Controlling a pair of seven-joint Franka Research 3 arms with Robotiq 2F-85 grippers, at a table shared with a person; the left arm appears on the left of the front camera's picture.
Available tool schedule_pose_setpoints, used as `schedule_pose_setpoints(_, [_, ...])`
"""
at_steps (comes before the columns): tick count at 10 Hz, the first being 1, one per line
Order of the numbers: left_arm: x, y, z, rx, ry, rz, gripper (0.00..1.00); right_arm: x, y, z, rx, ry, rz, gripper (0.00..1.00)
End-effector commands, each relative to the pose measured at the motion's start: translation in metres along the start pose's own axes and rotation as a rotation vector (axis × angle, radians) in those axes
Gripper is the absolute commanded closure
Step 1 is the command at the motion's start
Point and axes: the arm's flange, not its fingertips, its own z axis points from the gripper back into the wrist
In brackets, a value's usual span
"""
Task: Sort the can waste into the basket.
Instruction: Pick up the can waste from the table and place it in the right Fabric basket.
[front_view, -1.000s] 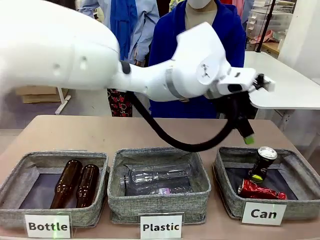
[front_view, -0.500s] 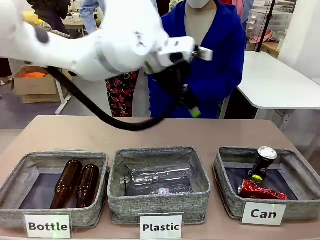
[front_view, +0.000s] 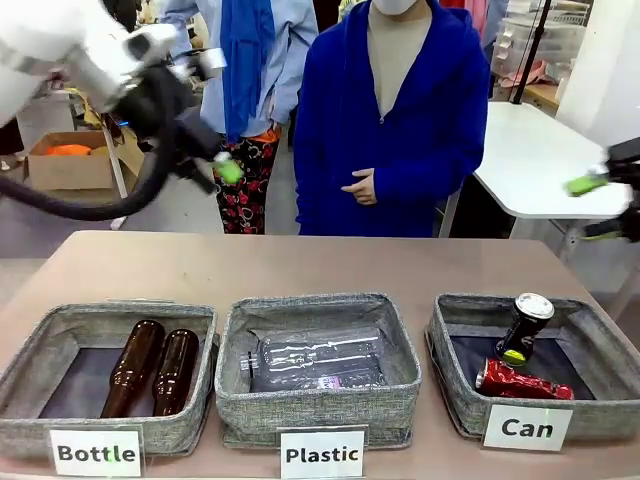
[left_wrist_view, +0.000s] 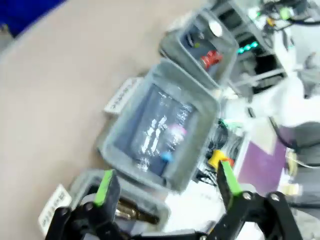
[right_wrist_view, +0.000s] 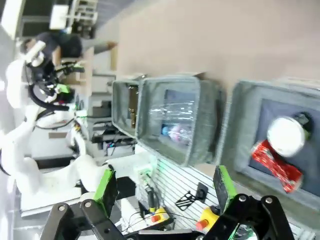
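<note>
Both pieces of can waste are inside the grey "Can" basket (front_view: 443, 345) at the right. The black can with a silver top leans upright, and the crushed red can (front_view: 522, 381) lies beside it. High above the table's far left, my left gripper (front_view: 215, 172) hangs open and empty. My right gripper (front_view: 598, 205) is open and empty at the right edge, above the basket. In the left wrist view the open gripper (left_wrist_view: 165, 182) faces the Plastic and Bottle baskets. The right wrist view has its open gripper (right_wrist_view: 165, 183) facing the basket (right_wrist_view: 240, 125), black can (right_wrist_view: 286, 136) and red can (right_wrist_view: 276, 162).
A "Plastic" basket (front_view: 318, 400) with clear bottles sits in the middle. The "Bottle" basket (front_view: 20, 365) with two brown bottles is at the left. A person in a blue coat (front_view: 400, 120) stands at the far side. The tabletop behind the baskets is bare.
My left arm has swung from above the Can basket leftward and up across the table. My right gripper has come into view at the right edge. The cans have not moved.
</note>
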Motion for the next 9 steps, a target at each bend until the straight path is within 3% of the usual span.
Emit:
schedule_pose_setpoints(1, [-0.051, 0.041, 0.034, -0.162, -0.083, 0.09, 0.0, 0.028, 0.003, -0.032, 0.114, 0.035, 0.001, 0.0])
schedule_pose_setpoints(2, [-0.085, 0.069, 0.042, -0.263, -0.135, 0.122, 0.0, 0.038, 0.0, -0.052, 0.195, 0.03, -0.016, 0.0])
schedule_pose_setpoints(4, [-0.14, 0.115, 0.043, -0.369, -0.359, 0.241, 0.0, 0.043, -0.012, -0.072, 0.232, 0.057, 0.007, 0.0])
schedule_pose_setpoints(7, [-0.201, 0.166, 0.042, -0.375, -0.564, 0.481, 0.0, 0.04, -0.016, -0.08, 0.218, 0.064, -0.023, 0.0])
schedule_pose_setpoints(8, [-0.185, 0.153, 0.047, -0.37, -0.398, 0.357, 0.0, 0.04, -0.016, -0.08, 0.218, 0.064, -0.023, 0.0])
schedule_pose_setpoints(9, [-0.185, 0.153, 0.047, -0.37, -0.398, 0.357, 0.0, 0.04, -0.016, -0.08, 0.218, 0.064, -0.023, 0.0])
